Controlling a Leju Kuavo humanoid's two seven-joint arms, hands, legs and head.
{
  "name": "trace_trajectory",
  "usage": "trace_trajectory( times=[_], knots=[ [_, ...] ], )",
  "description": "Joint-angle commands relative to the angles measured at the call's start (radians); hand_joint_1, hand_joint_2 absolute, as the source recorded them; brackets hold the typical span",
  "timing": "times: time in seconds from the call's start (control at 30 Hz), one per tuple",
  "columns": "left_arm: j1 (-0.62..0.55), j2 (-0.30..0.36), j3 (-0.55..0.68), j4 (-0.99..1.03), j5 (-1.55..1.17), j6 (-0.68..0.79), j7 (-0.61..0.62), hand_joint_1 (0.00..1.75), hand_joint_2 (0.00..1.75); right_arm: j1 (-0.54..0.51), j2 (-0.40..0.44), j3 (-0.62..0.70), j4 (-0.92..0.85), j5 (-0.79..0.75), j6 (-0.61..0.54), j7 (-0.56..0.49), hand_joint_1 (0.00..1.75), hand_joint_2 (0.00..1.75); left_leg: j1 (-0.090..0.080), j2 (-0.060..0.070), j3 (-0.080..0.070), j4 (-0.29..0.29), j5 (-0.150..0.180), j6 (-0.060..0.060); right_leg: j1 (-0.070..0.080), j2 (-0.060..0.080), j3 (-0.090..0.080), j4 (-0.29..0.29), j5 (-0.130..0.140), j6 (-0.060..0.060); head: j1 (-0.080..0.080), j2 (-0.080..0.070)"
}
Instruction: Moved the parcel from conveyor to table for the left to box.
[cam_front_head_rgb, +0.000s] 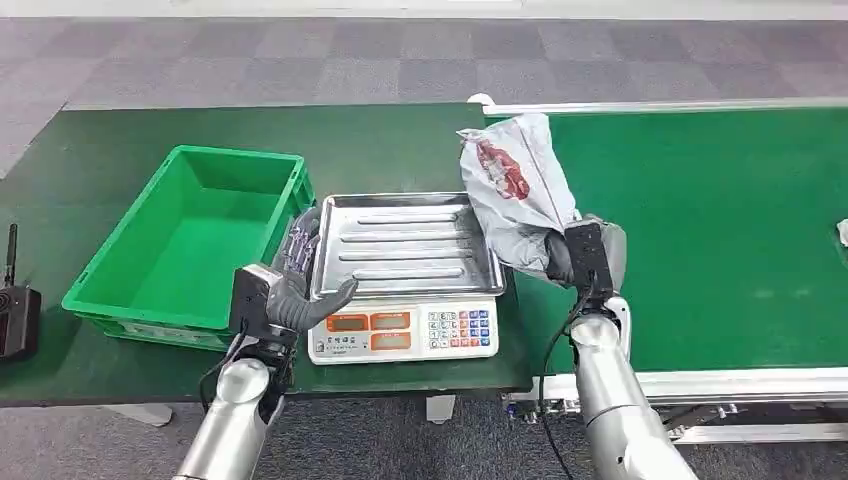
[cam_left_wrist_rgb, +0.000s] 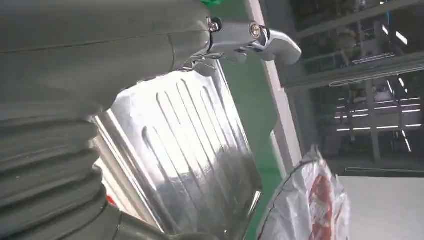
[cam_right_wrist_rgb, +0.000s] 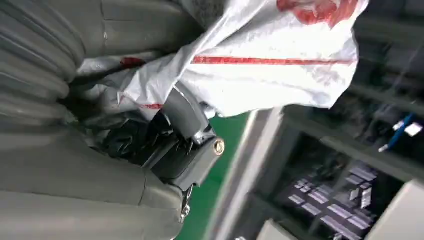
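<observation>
Parcel (cam_front_head_rgb: 515, 178): grey bag, gripped by right hand (cam_front_head_rgb: 575, 255) at scale tray's right edge. Left hand (cam_front_head_rgb: 300, 275): fingers spread, holding nothing, beside green crate (cam_front_head_rgb: 190, 245).

The left hand (cam_left_wrist_rgb: 75, 100) looms close, its grey ribbed cover and thumb beside the ribbed steel tray (cam_left_wrist_rgb: 190, 150). A white parcel (cam_left_wrist_rgb: 310, 210) with red print hangs just beyond the tray's edge, over green surface (cam_left_wrist_rgb: 250, 90).

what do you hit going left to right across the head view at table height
black device → green crate → left hand → scale tray → parcel, gripped by the right hand → conveyor belt
</observation>
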Motion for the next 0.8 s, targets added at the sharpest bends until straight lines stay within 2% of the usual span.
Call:
trace_trajectory(
  times=[0.03,0.1,0.2,0.4,0.43,0.67,0.8],
  knots=[
    [-0.06,0.042,0.021,0.075,0.003,0.009,-0.001,0.0,1.75,0.016,-0.026,0.322,-0.051,-0.027,0.039,0.05,1.75,1.75,0.0,0.002,0.001,-0.001,0.0,0.0,0.0,0.002,0.0,0.0,0.0,0.0,0.0,0.0],
    [-0.062,0.037,0.015,0.072,0.004,0.01,-0.001,0.0,1.75,0.012,0.001,0.407,-0.008,-0.02,0.039,0.065,1.75,1.75,0.0,0.003,0.001,-0.002,0.0,0.0,0.0,0.003,0.0,0.0,0.001,0.0,0.0,0.0],
    [-0.067,0.032,0.005,0.068,0.006,0.012,0.003,0.0,1.75,-0.009,0.017,0.467,0.04,-0.028,0.028,0.069,1.75,1.75,0.0,0.002,0.001,-0.001,0.0,0.0,0.0,0.001,-0.001,0.0,0.0,0.0,0.0,0.0],
    [-0.068,0.03,0.0,0.065,0.006,0.012,0.004,0.0,1.75,-0.017,0.027,0.482,0.05,-0.023,0.021,0.08,1.75,1.75,-0.001,0.001,0.0,-0.001,0.0,0.0,0.0,0.001,-0.001,0.0,0.0,0.0,0.0,0.0],
    [-0.045,0.033,-0.012,0.036,0.004,0.023,0.019,0.0,1.75,-0.032,0.008,0.52,0.078,-0.062,-0.019,0.093,0.0,1.75,-0.001,0.001,0.001,-0.002,0.001,0.0,-0.001,0.0,0.0,0.0,0.0,-0.001,0.0,0.0],
    [-0.029,0.044,-0.008,0.034,-0.009,0.031,0.024,0.0,1.75,-0.001,-0.046,0.521,-0.003,-0.221,0.083,0.089,0.0,1.75,0.0,-0.002,0.0,-0.002,0.001,0.0,0.0,-0.003,0.0,0.0,-0.001,0.0,0.0,0.0],
    [-0.049,0.053,-0.012,0.072,-0.043,0.049,0.029,0.0,1.75,0.043,-0.09,0.505,-0.127,-0.29,0.13,0.107,0.0,1.75,-0.001,-0.003,0.0,-0.002,0.001,0.0,-0.001,-0.004,0.0,0.0,-0.001,0.0,0.0,0.0]
  ],
)
